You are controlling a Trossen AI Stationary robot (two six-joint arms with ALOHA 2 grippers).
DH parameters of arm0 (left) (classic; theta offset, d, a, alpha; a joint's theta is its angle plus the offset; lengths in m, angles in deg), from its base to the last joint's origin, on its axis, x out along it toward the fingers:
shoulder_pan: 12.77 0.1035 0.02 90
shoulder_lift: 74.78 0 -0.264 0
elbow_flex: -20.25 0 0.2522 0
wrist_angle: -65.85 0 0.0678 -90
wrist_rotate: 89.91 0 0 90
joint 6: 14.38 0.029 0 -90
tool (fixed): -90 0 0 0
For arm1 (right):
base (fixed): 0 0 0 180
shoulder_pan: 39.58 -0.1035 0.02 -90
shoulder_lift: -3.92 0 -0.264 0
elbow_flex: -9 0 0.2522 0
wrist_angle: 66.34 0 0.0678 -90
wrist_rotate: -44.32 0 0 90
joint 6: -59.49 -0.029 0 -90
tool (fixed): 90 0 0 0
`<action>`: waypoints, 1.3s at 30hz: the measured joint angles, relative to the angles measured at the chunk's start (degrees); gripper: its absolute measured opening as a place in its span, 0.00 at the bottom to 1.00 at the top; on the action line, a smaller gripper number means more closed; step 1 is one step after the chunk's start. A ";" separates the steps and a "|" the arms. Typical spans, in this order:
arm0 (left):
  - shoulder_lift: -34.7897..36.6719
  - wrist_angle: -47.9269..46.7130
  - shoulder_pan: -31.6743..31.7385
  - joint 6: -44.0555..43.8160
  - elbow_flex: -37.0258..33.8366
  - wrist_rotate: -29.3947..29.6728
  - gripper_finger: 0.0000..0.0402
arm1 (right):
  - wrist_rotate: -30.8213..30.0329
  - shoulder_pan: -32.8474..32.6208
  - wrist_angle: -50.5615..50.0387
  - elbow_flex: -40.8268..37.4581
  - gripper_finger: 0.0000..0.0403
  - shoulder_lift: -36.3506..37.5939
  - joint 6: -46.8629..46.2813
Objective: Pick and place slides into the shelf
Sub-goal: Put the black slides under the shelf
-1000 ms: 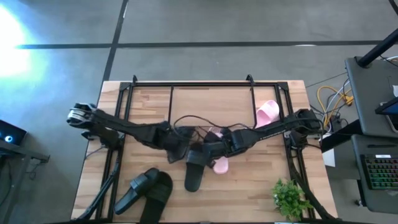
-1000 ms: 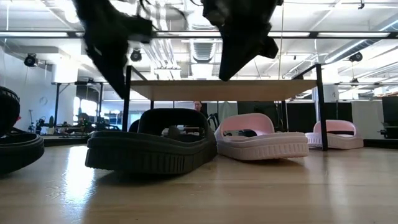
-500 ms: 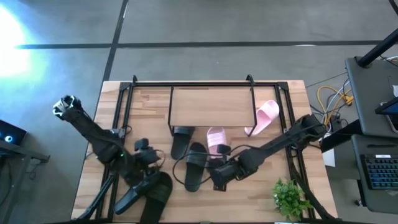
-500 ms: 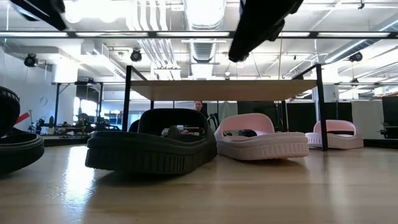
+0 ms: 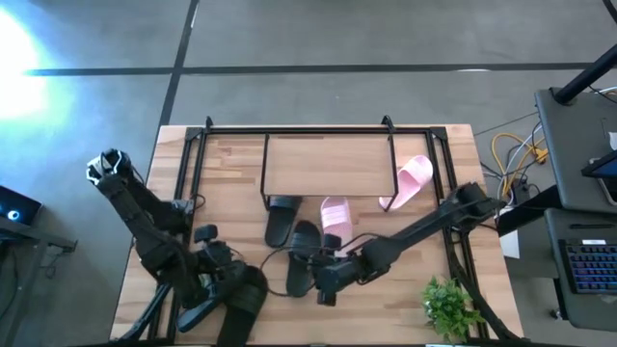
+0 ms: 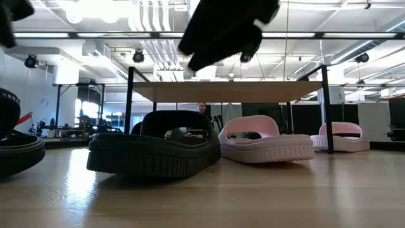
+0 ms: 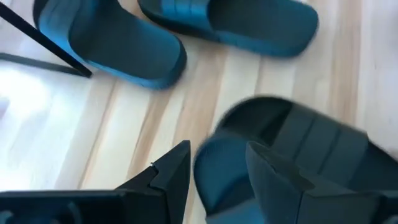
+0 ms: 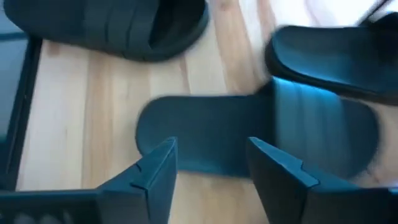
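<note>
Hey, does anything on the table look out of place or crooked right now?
One pale pink slide lies askew to the right of the shelf, angled and apart from the other pink slide. Two black slides sit loosely near the front left edge.

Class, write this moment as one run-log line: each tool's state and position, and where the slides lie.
left tool: open, over black slide | right tool: open, over black slide | shelf: one black, one pink slide partly under
</note>
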 joint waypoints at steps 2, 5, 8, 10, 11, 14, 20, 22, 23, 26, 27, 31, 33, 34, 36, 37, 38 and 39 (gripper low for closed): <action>0.06 -0.96 -1.71 -1.08 0.00 -0.25 0.35 | -1.70 0.00 -0.11 0.85 0.49 -2.44 1.48; 0.06 -1.60 -3.95 -2.61 -0.01 -0.26 0.35 | -10.25 -0.07 -4.15 2.63 0.50 -4.94 0.67; 0.06 -1.63 -5.33 -2.69 -0.32 -0.46 0.35 | -19.09 0.00 -8.39 4.50 0.49 -5.46 -1.08; 0.06 -1.80 -5.90 -2.72 -0.81 -0.48 0.35 | -21.00 0.07 -9.28 5.24 0.49 -5.45 -0.35; 0.06 -2.69 -6.21 -2.75 -0.89 -0.50 0.35 | -20.88 0.13 -9.20 5.38 0.49 -5.45 0.15; -0.10 -4.99 -6.99 -2.88 -0.92 -0.52 0.35 | -16.73 0.69 -9.25 5.47 0.49 -5.47 0.86; -0.07 -7.08 -7.98 -2.88 -1.64 -0.72 0.35 | -12.26 1.07 -9.22 5.27 0.49 -5.48 0.42; -0.05 -7.04 -8.15 -3.32 -2.12 -1.08 0.35 | -12.35 1.10 -8.96 5.27 0.49 -5.79 0.42; -0.03 -6.97 -8.22 -4.04 -2.47 -1.10 0.35 | -12.34 1.26 -9.00 5.29 0.49 -6.25 0.47; -0.03 -6.98 -8.41 -5.83 -3.47 -1.38 0.35 | -12.33 1.77 -8.86 5.47 0.49 -8.55 1.30; -0.03 -7.02 -8.45 -6.35 -3.74 -1.53 0.35 | -12.36 1.97 -8.87 5.58 0.49 -9.43 1.91; -0.01 -7.01 -8.67 -7.19 -4.02 -2.19 0.35 | -14.36 2.50 -9.06 7.21 0.49 -11.67 3.90; -0.01 -7.01 -8.71 -7.21 -4.02 -2.77 0.35 | -16.62 2.62 -9.21 7.95 0.49 -12.16 4.00; -0.01 -7.01 -8.71 -7.23 -4.02 -2.90 0.35 | -18.38 2.70 -9.33 8.08 0.49 -12.18 4.11; -0.01 -6.97 -8.71 -7.23 -4.02 -3.11 0.35 | -22.06 3.11 -9.29 8.31 0.49 -12.15 4.12; -0.01 -6.98 -8.71 -7.23 -4.02 -3.11 0.35 | -23.26 3.47 -9.53 8.37 0.49 -12.05 4.13; -0.01 -6.99 -8.71 -7.23 -4.02 -3.11 0.35 | -23.94 3.89 -10.28 8.39 0.49 -12.03 4.08; -0.01 -6.98 -8.71 -7.23 -4.03 -3.11 0.35 | -24.13 4.42 -11.52 8.39 0.49 -12.03 3.81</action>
